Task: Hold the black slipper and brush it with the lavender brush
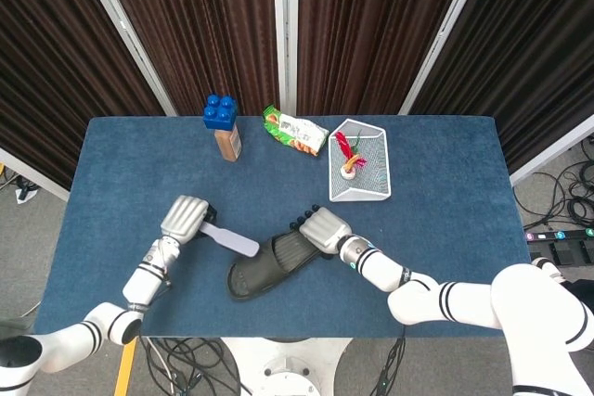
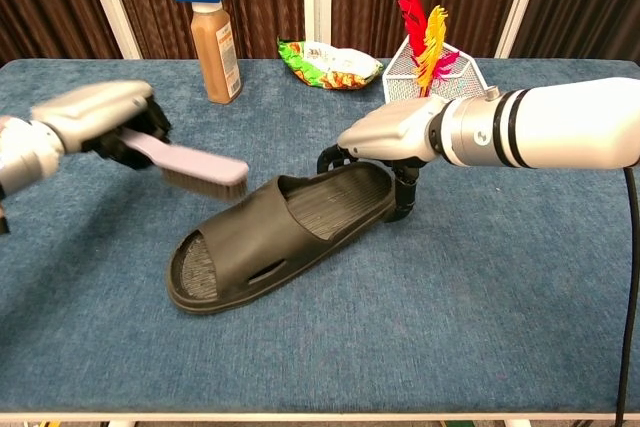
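Observation:
The black slipper (image 1: pixel 270 265) (image 2: pixel 270 237) lies slantwise on the blue table, toe toward the front left. My right hand (image 1: pixel 321 229) (image 2: pixel 395 139) grips its heel end, fingers curled over the back rim. My left hand (image 1: pixel 184 218) (image 2: pixel 100 119) holds the lavender brush (image 1: pixel 230 240) (image 2: pixel 193 167) by the handle. The brush head points right with bristles down. It hangs in the air just left of the slipper's strap, apart from it.
At the back stand a brown bottle with a blue block cap (image 1: pixel 223 126) (image 2: pixel 207 22), a snack packet (image 1: pixel 295 130) (image 2: pixel 328 63) and a white wire basket (image 1: pixel 372 171) (image 2: pixel 468 71) holding red and yellow feathers (image 2: pixel 424 17).

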Controlling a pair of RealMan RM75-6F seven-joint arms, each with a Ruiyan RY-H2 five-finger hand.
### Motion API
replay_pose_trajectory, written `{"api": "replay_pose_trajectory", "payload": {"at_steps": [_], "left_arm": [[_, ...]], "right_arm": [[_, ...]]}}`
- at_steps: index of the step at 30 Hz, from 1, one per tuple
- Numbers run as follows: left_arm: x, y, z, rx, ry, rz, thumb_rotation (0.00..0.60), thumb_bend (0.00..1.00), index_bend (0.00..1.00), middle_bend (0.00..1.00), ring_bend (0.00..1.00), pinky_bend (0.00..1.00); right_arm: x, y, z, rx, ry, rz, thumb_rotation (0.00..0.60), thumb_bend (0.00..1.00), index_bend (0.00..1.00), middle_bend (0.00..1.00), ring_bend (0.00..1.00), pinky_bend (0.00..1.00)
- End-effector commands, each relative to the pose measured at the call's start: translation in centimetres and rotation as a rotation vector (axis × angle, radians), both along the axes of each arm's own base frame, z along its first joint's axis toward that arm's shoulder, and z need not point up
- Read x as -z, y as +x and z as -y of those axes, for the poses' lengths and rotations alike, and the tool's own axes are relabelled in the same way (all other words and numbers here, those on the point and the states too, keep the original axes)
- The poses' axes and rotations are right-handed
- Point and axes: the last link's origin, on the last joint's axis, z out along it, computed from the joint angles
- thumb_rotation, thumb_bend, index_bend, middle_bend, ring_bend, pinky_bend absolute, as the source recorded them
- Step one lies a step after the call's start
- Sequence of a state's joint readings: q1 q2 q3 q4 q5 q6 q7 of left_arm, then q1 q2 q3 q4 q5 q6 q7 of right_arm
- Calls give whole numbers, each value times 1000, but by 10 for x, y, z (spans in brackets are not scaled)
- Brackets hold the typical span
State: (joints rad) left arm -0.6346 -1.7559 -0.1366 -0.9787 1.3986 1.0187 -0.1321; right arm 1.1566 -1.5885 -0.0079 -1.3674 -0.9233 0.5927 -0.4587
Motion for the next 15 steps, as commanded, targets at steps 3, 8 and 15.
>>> {"api": "replay_pose_trajectory", "payload": {"at_steps": [3,8,15], "left_arm": [[-16,-16,-8,-60,65,14,600,930,945,966,884,1000],[-17,-29,-14,-108,58,-59,471,809,654,714,646,985],[-16,-31,-17,-115,44,-174,334,394,289,339,267,483]], "right_arm": [[-9,0,-2,8,-13,11,600,113,3,50,0,4],[-34,1,-3,27,-57,60,600,79,0,0,0,0],[-93,-14,-9,51,-160,119,600,77,0,0,0,0]]}}
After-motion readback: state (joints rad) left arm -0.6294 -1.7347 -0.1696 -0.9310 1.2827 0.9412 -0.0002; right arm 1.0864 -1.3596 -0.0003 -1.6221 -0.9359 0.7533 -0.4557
